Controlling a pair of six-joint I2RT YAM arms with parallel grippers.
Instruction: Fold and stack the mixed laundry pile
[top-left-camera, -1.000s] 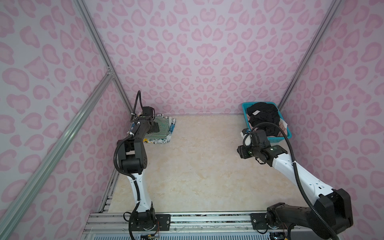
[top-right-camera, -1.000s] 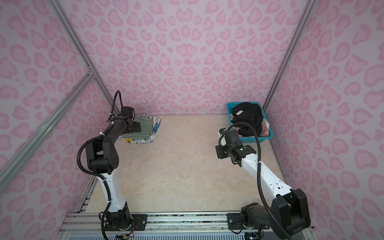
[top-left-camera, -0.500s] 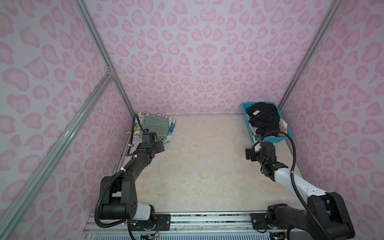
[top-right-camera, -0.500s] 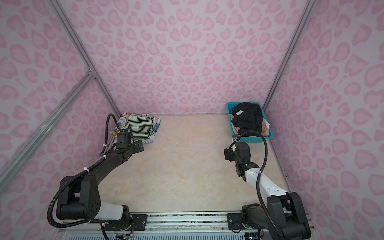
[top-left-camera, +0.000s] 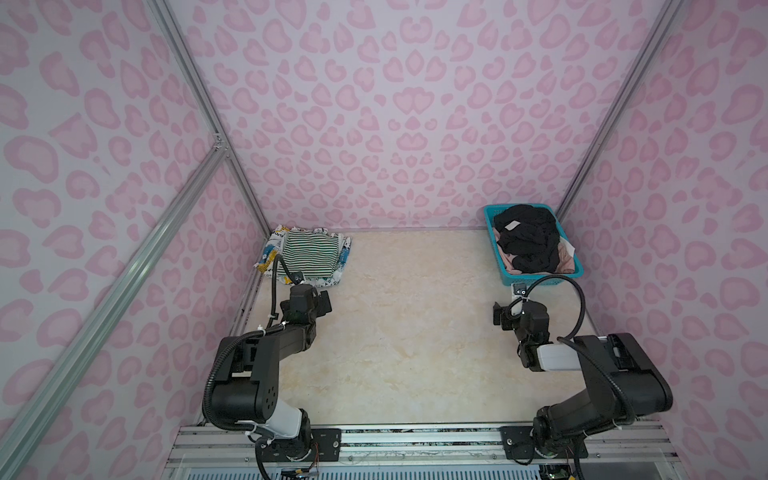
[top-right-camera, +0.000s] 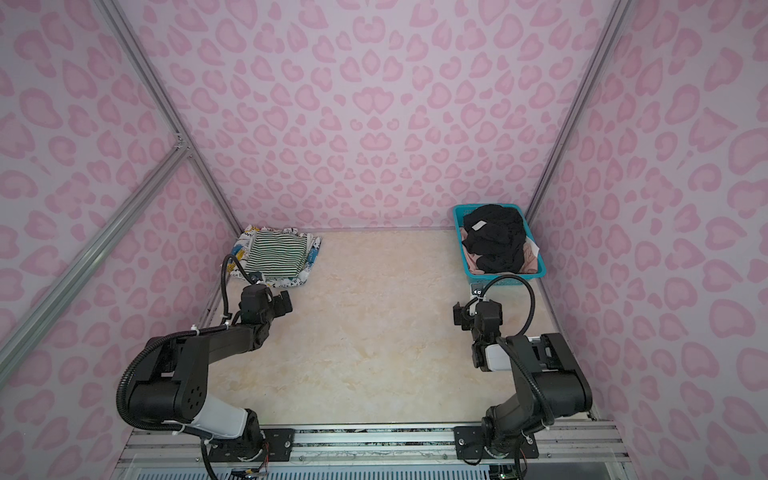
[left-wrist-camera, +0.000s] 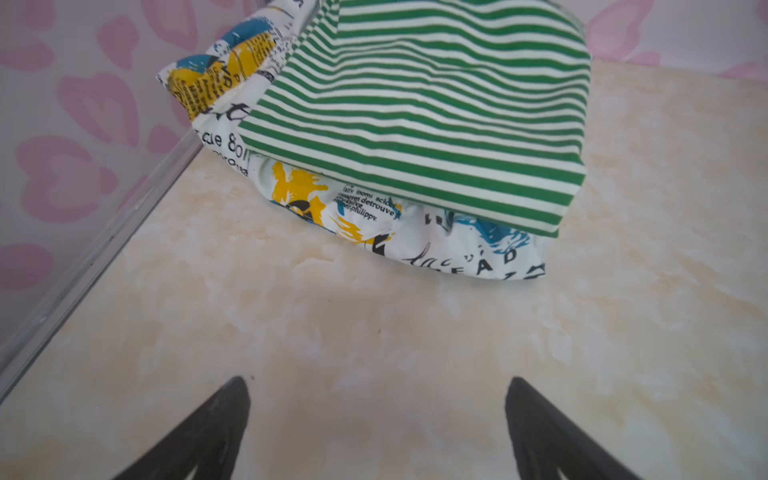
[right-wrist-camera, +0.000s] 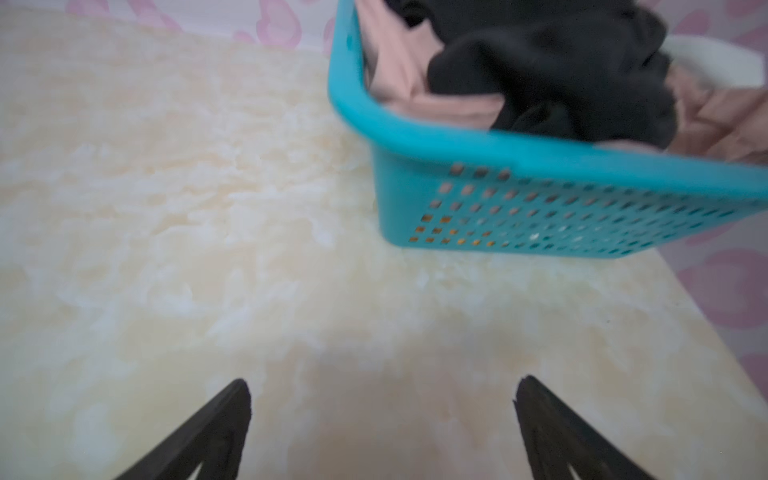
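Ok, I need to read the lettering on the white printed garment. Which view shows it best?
The left wrist view: the white printed garment sits close, its black lettering readable, the green-striped top lying on it. Both top views show it small in the far left corner, mostly covered. The right wrist view misses it.

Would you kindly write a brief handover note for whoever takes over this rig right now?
Grippers: the left gripper is open and empty, over the table just short of the striped top; the right gripper is open and empty, facing the teal basket.
Done: striped top lies folded on the printed white garment, far left corner.
Left: black garment and pink garment lie crumpled in the teal basket; fold and stack each.
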